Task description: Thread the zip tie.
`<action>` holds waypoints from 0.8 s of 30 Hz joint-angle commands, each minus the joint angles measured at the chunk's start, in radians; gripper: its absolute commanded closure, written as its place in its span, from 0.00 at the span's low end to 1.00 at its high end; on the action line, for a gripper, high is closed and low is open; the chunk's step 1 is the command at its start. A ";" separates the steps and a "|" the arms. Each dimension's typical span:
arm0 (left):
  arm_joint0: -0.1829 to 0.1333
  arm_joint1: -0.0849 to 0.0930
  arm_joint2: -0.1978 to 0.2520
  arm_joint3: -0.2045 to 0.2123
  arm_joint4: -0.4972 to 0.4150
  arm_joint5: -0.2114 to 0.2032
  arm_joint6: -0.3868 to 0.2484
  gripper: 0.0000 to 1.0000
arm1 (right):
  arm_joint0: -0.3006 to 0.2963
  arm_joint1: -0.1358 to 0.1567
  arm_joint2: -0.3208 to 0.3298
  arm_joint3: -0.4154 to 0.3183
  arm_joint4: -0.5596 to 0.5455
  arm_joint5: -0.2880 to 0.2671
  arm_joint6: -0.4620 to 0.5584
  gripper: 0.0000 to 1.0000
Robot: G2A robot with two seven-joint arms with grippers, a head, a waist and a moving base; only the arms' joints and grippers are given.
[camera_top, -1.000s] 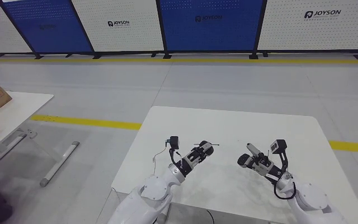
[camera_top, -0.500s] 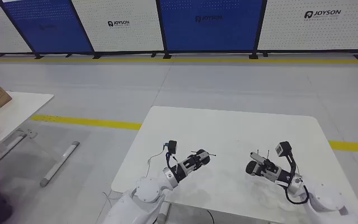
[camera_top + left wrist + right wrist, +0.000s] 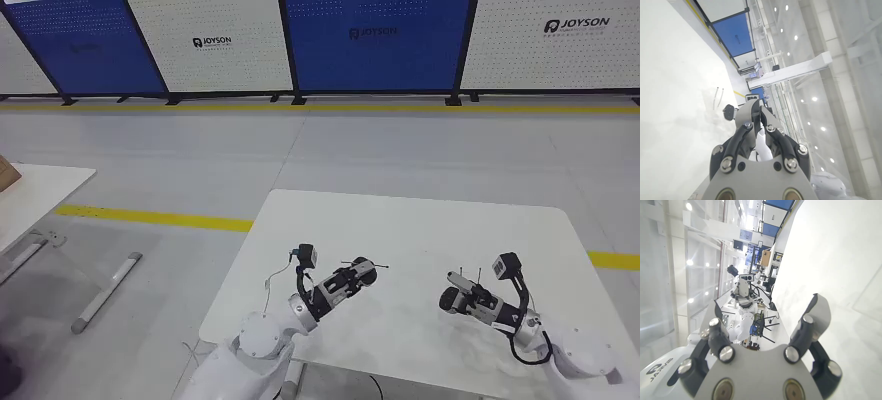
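Note:
A thin black zip tie (image 3: 372, 265) sticks out sideways from my left gripper (image 3: 360, 272), which hangs well above the white table (image 3: 420, 220) near its front left. In the left wrist view that gripper (image 3: 759, 111) has its fingers pressed together; the tie itself is hard to make out there. My right gripper (image 3: 455, 293) sits over the table's front right, well over a hand's width from the left one. In the right wrist view the right gripper (image 3: 766, 306) stands open with nothing between its fingers (image 3: 715, 311).
Two thin pale strips (image 3: 717, 97) lie side by side on the table beyond the left gripper. The table's far half is bare white surface. Its front edge runs close under both arms.
The left gripper dipped toward the table with the tie, then rose a little. The right gripper slid toward the front right and has stayed there for the last half second.

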State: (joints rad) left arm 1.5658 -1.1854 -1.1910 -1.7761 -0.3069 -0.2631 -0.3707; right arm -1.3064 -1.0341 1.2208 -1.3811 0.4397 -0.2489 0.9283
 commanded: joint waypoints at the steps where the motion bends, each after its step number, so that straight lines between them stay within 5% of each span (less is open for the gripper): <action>1: 0.016 0.004 -0.026 -0.041 -0.008 -0.015 -0.003 1.00 | 0.000 0.000 0.000 0.000 0.000 0.000 0.000 0.00; 11: 0.117 0.020 -0.133 -0.283 -0.035 -0.045 0.014 1.00 | 0.000 0.000 0.000 0.000 0.000 0.000 0.000 0.00; 14: 0.141 0.022 -0.153 -0.314 -0.055 -0.077 0.001 1.00 | 0.000 0.000 0.000 0.000 0.000 0.000 0.000 0.00; 24: 0.201 0.019 -0.215 -0.418 -0.099 -0.077 -0.032 1.00 | 0.000 0.000 0.000 0.000 0.000 0.000 0.000 0.00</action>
State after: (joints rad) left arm 1.7610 -1.1655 -1.3997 -2.1860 -0.4081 -0.3400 -0.3997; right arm -1.3064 -1.0341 1.2208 -1.3811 0.4397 -0.2489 0.9283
